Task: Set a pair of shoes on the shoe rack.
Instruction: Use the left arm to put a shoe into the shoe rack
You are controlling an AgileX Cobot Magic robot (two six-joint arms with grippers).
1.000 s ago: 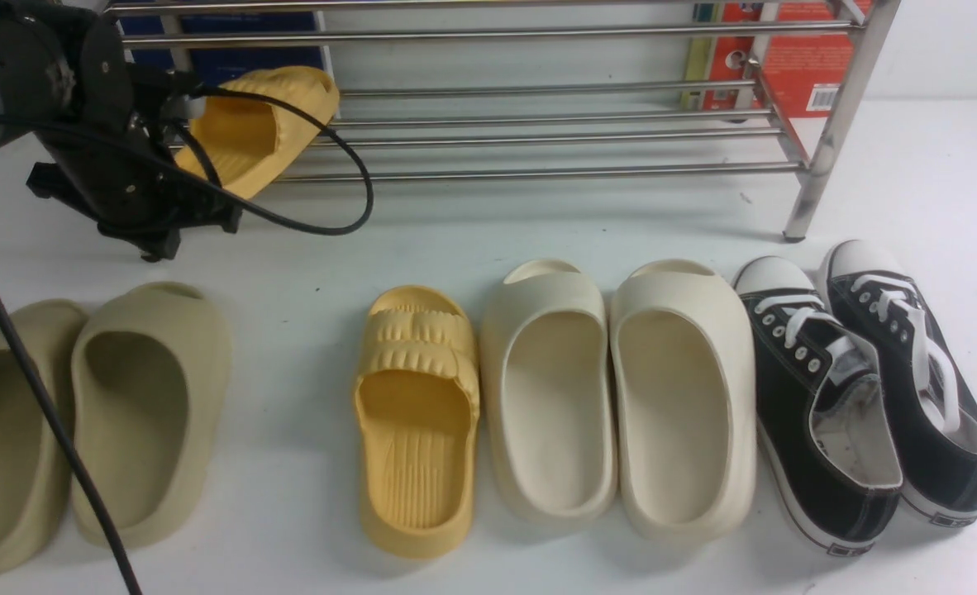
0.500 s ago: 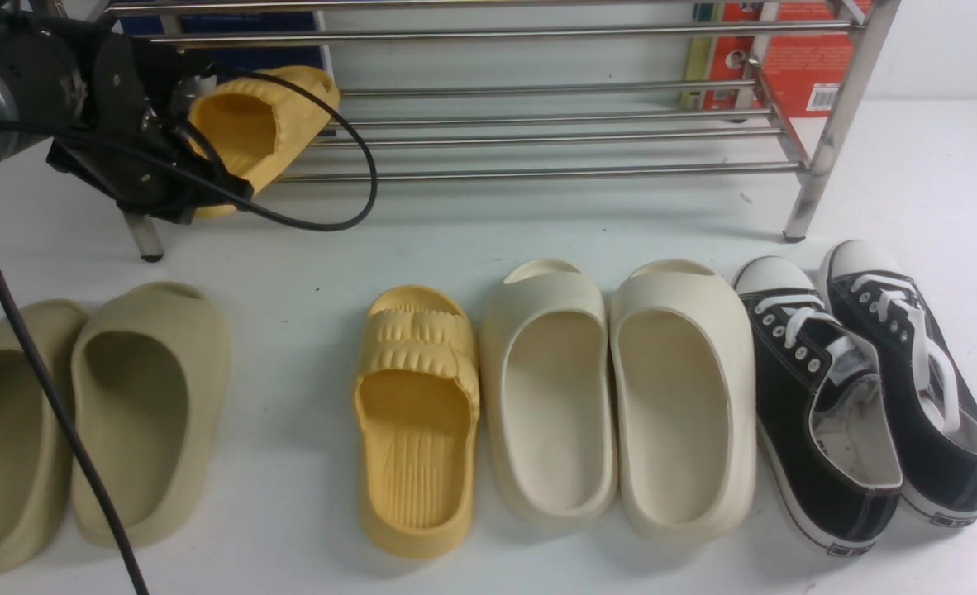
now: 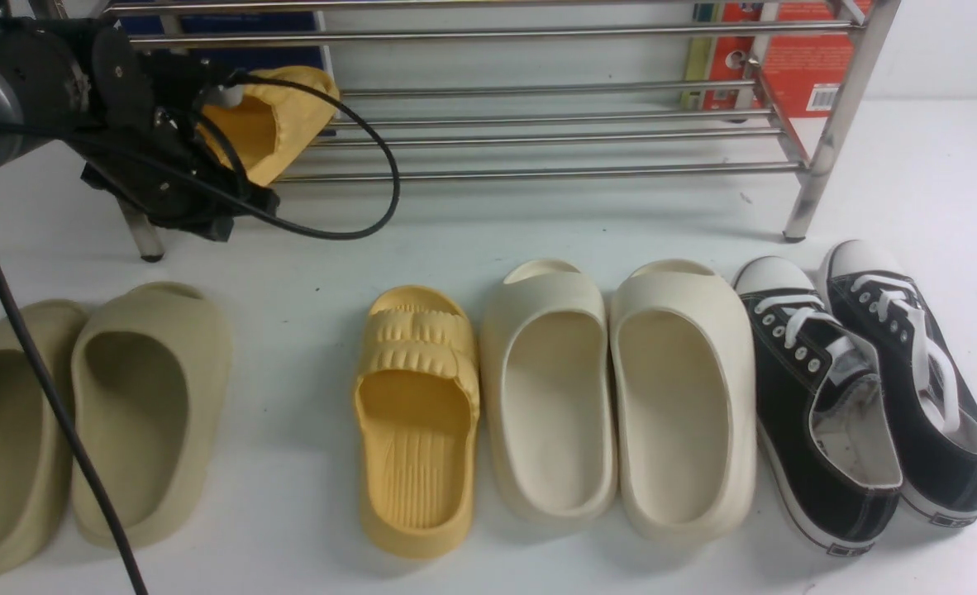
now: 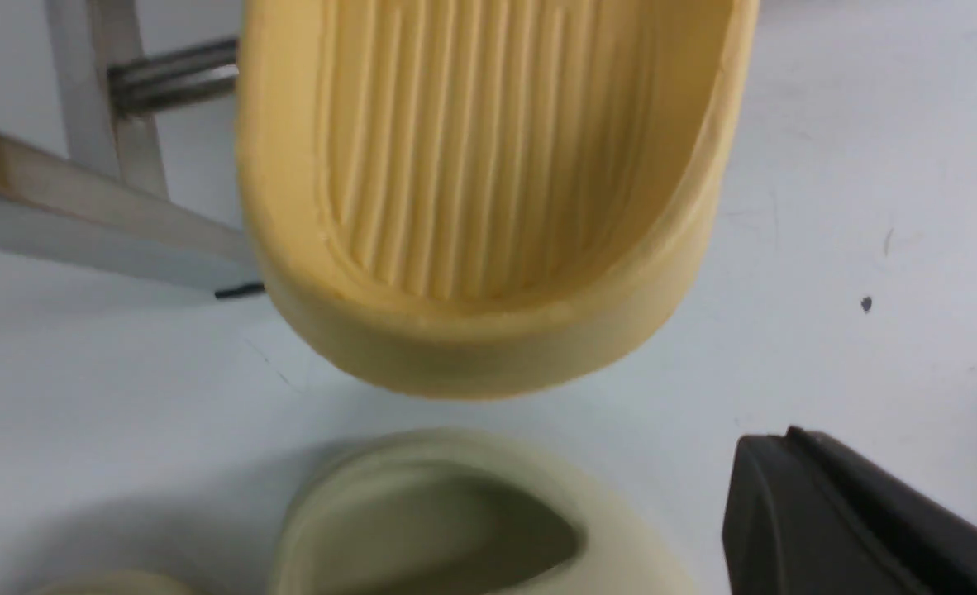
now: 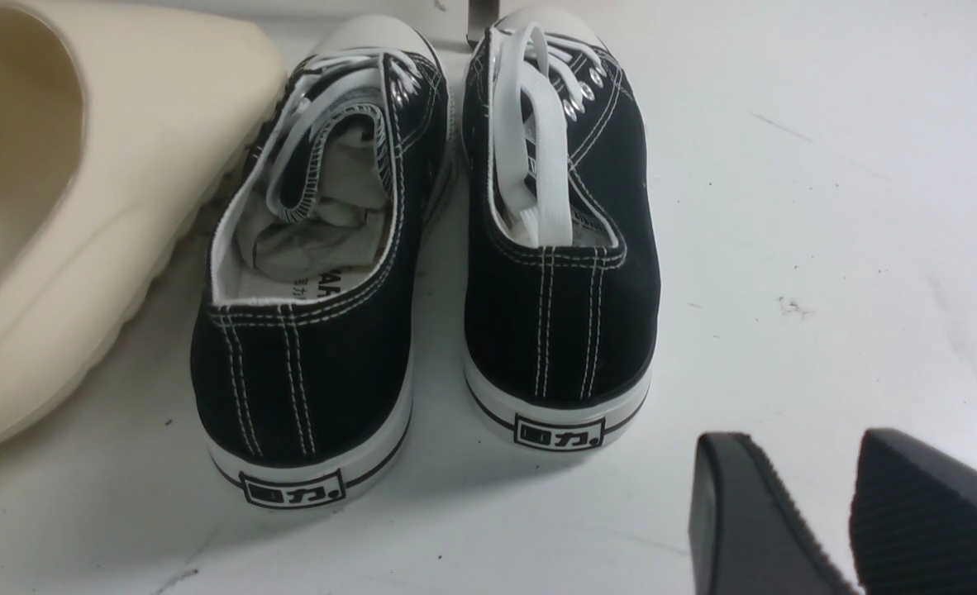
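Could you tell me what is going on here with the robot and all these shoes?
The left gripper is shut and empty beside one yellow slide at the left end of the shoe rack, toe over the lower bars. The other yellow slide lies on the white surface between the khaki slides and the cream slides. The right gripper hangs open and empty behind the black sneakers.

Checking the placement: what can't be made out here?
Front view: left end effector's contact with the yellow slide on the rack, hidden by the arm and cable.
Left wrist view: that slide's strap, cut off by the frame edge.
Front view: whether its toe touches the shoe rack, hidden beneath the slide.
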